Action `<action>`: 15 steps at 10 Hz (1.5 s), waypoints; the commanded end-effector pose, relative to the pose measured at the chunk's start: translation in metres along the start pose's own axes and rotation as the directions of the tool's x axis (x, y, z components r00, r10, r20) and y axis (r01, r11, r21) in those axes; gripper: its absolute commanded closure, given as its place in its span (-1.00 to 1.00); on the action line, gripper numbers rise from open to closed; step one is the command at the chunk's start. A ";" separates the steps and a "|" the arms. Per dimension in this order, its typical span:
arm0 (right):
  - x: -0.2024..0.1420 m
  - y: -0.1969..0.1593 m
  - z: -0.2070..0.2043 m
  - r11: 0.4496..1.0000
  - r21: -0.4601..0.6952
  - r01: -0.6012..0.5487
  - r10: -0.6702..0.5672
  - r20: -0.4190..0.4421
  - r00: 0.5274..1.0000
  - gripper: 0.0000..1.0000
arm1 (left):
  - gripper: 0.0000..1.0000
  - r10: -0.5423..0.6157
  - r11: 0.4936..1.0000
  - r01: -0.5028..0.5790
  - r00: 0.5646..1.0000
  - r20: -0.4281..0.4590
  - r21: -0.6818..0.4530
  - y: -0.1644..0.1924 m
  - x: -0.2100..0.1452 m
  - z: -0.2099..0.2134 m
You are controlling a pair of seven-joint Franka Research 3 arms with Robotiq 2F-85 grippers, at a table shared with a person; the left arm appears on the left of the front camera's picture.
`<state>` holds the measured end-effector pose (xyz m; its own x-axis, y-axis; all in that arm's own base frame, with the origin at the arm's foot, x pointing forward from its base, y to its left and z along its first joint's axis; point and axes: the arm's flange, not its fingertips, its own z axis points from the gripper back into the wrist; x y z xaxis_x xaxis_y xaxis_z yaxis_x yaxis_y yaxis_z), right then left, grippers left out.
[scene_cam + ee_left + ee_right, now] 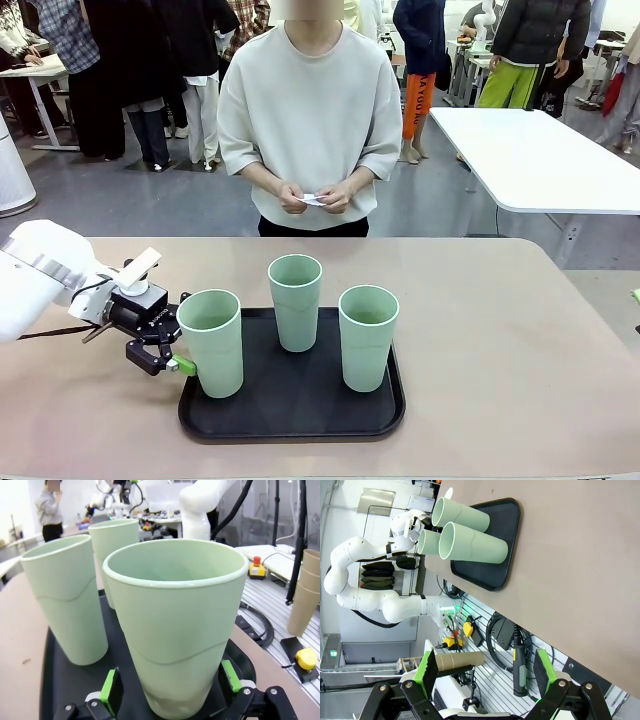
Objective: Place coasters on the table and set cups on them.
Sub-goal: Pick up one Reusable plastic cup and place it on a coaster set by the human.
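Mint cups (295, 300): three upright on black tray (290, 420), counter (500, 340) near edge.
Left tool (169, 682): apart, flanking leftmost cup (212, 340).
Right tool (486, 670): apart, empty.

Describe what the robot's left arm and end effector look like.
The left arm is glossy white with rounded segments; a thin dark cable trails beneath it. Its end effector is black and angular, with visible screws, and two fingers faced with bright green pads.

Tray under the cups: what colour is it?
Black tray, plain matte; front view shows it best.
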<state>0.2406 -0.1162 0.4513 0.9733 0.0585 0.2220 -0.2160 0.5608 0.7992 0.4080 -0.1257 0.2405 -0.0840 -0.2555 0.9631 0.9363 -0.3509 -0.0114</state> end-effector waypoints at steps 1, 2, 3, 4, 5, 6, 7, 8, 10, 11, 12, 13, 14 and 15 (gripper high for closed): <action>0.001 -0.001 -0.001 1.000 0.019 -0.012 0.011 0.007 1.000 -1.00 | -1.00 -0.028 1.000 0.028 0.999 0.035 -0.013 0.006 -0.002 -0.004; 0.001 -0.001 -0.001 1.000 0.019 -0.012 0.011 0.007 1.000 -1.00 | -1.00 -0.022 1.000 0.023 0.999 0.048 -0.019 0.009 -0.001 -0.004; 0.001 -0.001 -0.001 1.000 0.019 -0.012 0.011 0.007 1.000 -1.00 | -1.00 -0.006 1.000 0.008 0.998 0.066 -0.028 0.012 -0.003 -0.005; 0.001 -0.001 -0.001 1.000 0.019 -0.012 0.011 0.007 1.000 -1.00 | -1.00 0.012 0.999 -0.010 0.997 0.075 -0.037 0.013 -0.003 -0.006; 0.001 -0.001 -0.001 1.000 0.019 -0.012 0.011 0.007 1.000 -1.00 | -1.00 0.029 0.998 -0.026 0.997 0.067 -0.050 0.015 -0.002 -0.006; 0.001 -0.001 -0.001 1.000 0.019 -0.012 0.011 0.007 1.000 -1.00 | -1.00 0.032 0.998 -0.029 0.998 0.060 -0.051 0.015 -0.002 -0.007; 0.001 -0.001 -0.001 1.000 0.019 -0.012 0.011 0.007 1.000 -1.00 | -1.00 0.039 0.998 -0.036 0.998 0.053 -0.053 0.014 -0.002 -0.006; 0.001 -0.001 -0.001 1.000 0.019 -0.012 0.011 0.007 1.000 -1.00 | -1.00 0.045 0.997 -0.042 0.998 0.045 -0.058 0.015 -0.001 -0.006; 0.001 -0.001 -0.001 1.000 0.019 -0.012 0.011 0.007 1.000 -1.00 | -1.00 0.053 0.995 -0.051 0.998 0.026 -0.088 0.014 -0.001 -0.007; 0.001 -0.001 -0.001 1.000 0.019 -0.012 0.011 0.007 1.000 -1.00 | -1.00 0.054 0.993 -0.051 0.998 0.023 -0.104 0.013 -0.001 -0.008; 0.001 -0.001 -0.001 1.000 0.019 -0.012 0.011 0.007 1.000 -1.00 | -1.00 0.058 0.989 -0.054 0.998 0.021 -0.135 0.013 -0.002 -0.012; 0.001 -0.001 -0.001 1.000 0.019 -0.012 0.011 0.007 1.000 -1.00 | -1.00 0.062 0.986 -0.058 0.998 0.020 -0.157 0.013 -0.004 -0.016; 0.001 -0.001 -0.001 1.000 0.019 -0.012 0.011 0.007 1.000 -1.00 | -1.00 0.065 0.985 -0.060 0.998 0.021 -0.162 0.014 -0.006 -0.019; 0.001 -0.001 -0.001 1.000 0.019 -0.012 0.011 0.007 1.000 -1.00 | -1.00 0.064 0.984 -0.059 0.998 0.026 -0.166 0.015 -0.007 -0.020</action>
<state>0.2406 -0.1162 0.4513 0.9733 0.0586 0.2219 -0.2160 0.5608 0.7993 0.4097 -0.1448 0.2273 -0.0251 -0.2540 0.9669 0.8830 -0.4591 -0.0977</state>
